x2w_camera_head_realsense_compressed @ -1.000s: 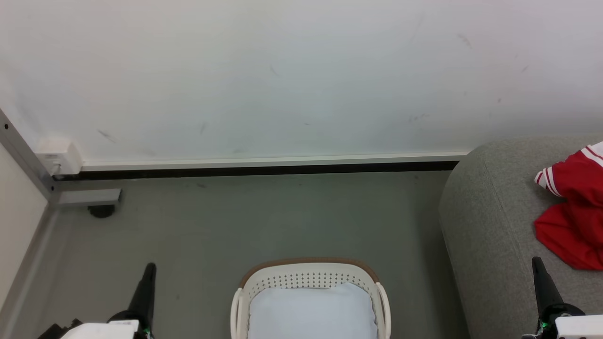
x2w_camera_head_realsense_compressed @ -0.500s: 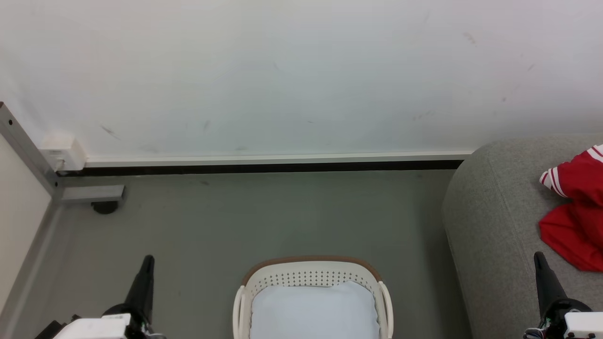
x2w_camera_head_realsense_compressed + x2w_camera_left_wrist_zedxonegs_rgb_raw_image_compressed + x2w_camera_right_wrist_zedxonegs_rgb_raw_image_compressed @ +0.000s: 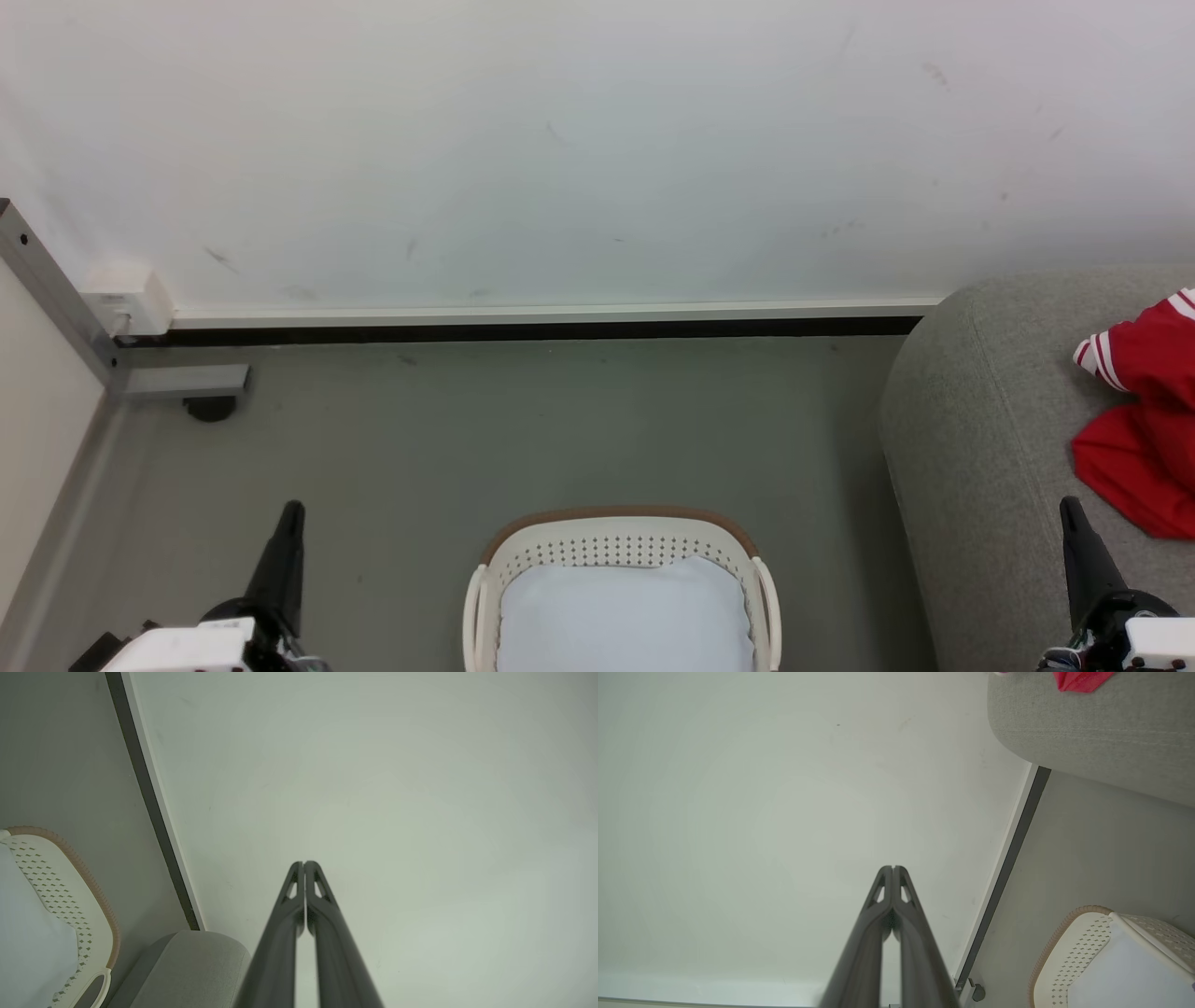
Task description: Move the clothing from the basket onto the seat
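Lying on seat [image 3: 980,448]: clothing [image 3: 1139,439], red, was bunched at far right.
Basket [image 3: 616,551]: stood on floor [image 3: 560,429]; white pad [image 3: 625,616] showed inside, no red seen.
Left gripper [image 3: 304,864]: fingers were pressed together, empty.
Right gripper [image 3: 893,868]: likewise closed, empty.
Risk: heap could slide off if an arm brushed it.

Joined fingers [image 3: 871,933] before white wall [image 3: 738,788]
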`<state>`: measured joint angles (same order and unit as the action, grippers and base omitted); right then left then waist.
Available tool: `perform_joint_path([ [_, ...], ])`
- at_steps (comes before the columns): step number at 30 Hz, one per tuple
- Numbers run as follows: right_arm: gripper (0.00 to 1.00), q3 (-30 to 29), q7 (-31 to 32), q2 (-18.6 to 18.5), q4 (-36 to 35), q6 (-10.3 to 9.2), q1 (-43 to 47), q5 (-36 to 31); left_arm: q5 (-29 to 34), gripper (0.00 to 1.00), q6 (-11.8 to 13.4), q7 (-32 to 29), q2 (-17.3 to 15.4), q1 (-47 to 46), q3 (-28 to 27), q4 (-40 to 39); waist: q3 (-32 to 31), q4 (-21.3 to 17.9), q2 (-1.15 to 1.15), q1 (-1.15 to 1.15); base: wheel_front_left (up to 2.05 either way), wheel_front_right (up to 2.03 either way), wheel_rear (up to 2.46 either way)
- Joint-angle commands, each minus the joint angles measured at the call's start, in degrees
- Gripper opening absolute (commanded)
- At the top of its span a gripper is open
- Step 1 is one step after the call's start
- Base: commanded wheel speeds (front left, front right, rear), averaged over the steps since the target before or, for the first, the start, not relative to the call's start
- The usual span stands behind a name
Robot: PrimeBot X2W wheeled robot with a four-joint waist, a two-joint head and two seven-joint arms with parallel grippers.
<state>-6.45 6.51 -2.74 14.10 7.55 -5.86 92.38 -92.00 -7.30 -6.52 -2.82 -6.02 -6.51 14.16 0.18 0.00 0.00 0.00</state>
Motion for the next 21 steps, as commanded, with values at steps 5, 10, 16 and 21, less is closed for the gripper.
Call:
perform_joint_path([
  [5,0.0,-0.22,0.23,-0.35,-0.2,-0.12,-0.7,0.07,-0.74,0.0,-0.4,-0.26,-0.11,-0.55,-0.17,-0.15,0.0,0.0,0.0,0.0,0.0,0.0,0.0],
  [10,0.0,-0.22,0.24,-0.34,-0.2,-0.12,-0.7,0.06,-0.75,0.0,-0.4,-0.26,-0.11,-0.55,-0.17,-0.15,0.0,0.0,0.0,0.0,0.0,0.0,0.0],
  [16,0.0,-0.23,0.25,-0.33,-0.2,-0.12,-0.7,0.05,-0.75,0.0,-0.4,-0.26,-0.11,-0.55,-0.17,-0.15,0.0,0.0,0.0,0.0,0.0,0.0,0.0],
  [21,0.0,-0.23,0.25,-0.33,-0.2,-0.12,-0.7,0.05,-0.75,0.0,-0.4,-0.25,-0.11,-0.55,-0.17,-0.15,0.0,0.0,0.0,0.0,0.0,0.0,0.0],
])
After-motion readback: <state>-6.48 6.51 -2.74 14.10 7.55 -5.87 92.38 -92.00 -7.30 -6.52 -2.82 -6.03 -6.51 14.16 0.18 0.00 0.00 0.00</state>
